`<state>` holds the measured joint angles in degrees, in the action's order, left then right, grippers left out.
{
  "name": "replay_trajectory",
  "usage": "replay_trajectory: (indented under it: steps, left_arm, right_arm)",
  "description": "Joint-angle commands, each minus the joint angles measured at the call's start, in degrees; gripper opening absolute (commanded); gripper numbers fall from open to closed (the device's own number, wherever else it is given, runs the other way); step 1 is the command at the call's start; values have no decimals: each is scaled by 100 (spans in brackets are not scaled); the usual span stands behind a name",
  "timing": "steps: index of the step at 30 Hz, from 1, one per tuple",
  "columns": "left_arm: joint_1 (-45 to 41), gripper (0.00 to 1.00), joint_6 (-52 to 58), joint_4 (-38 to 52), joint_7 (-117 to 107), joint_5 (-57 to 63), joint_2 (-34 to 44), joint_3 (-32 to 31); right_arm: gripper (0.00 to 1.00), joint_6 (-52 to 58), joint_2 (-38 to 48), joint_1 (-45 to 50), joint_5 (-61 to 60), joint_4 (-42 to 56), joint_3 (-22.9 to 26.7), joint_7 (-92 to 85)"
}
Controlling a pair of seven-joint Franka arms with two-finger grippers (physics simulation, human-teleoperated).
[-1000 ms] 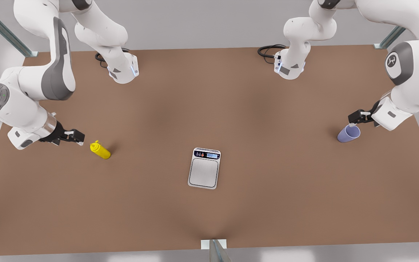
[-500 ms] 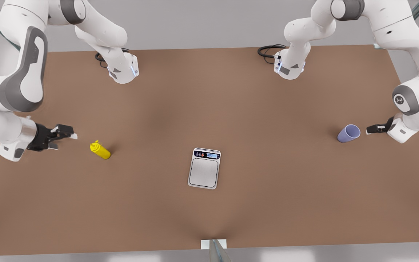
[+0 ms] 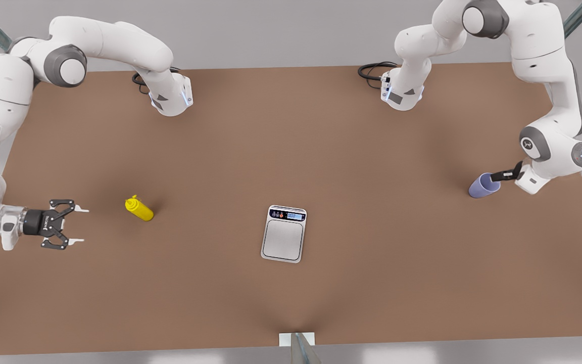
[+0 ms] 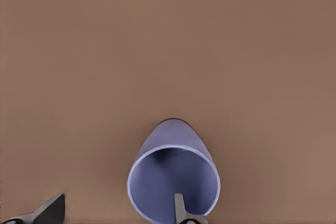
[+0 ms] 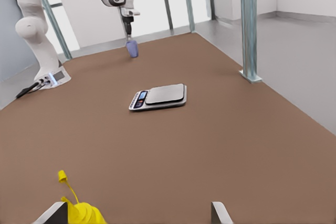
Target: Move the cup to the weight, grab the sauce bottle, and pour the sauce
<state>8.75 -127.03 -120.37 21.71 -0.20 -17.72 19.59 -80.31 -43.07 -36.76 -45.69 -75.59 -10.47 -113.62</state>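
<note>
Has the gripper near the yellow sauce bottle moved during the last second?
Yes. The right gripper has backed away from the sauce bottle toward the front view's left and slightly nearer the camera; the bottle itself stayed put.

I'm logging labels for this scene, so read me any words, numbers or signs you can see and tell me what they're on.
Weight: its dark display strip shows lit digits and small coloured buttons, too small to read.
Arm by the cup: a round logo mark on its joint, not legible as text.
Sauce bottle, cup and table: no text.
</note>
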Motion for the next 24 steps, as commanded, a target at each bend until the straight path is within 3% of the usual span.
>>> replay_trajectory:
  steps: [1,6,13,18,20,21,24]
  left_arm:
    - [-5,100,-15,-4,0,-16,-4,1]
    - [-5,100,-59,5,-9,-130,-179,1]
    - [-14,100,-349,23,-9,-270,-505,1]
    - [-14,99,-384,31,-9,-297,-592,1]
    - [-14,52,-384,31,-9,-297,-628,1]
    - [-14,45,-384,31,-9,-297,-628,1]
    - [-23,38,-393,31,-9,-297,-680,-8]
  right_arm:
    - [100,103,0,-15,25,0,1,15]
    - [100,473,9,-340,51,-131,1,-11]
    - [100,16,115,-1017,130,-1670,10,-767]
    - [100,-266,106,-841,86,-1652,-52,-837]
    - [100,-362,97,-824,69,-1661,-52,-1030]
    - [100,-380,97,-806,60,-1661,-52,-1118]
    - [100,-433,0,-762,-89,-1793,-52,-1936]
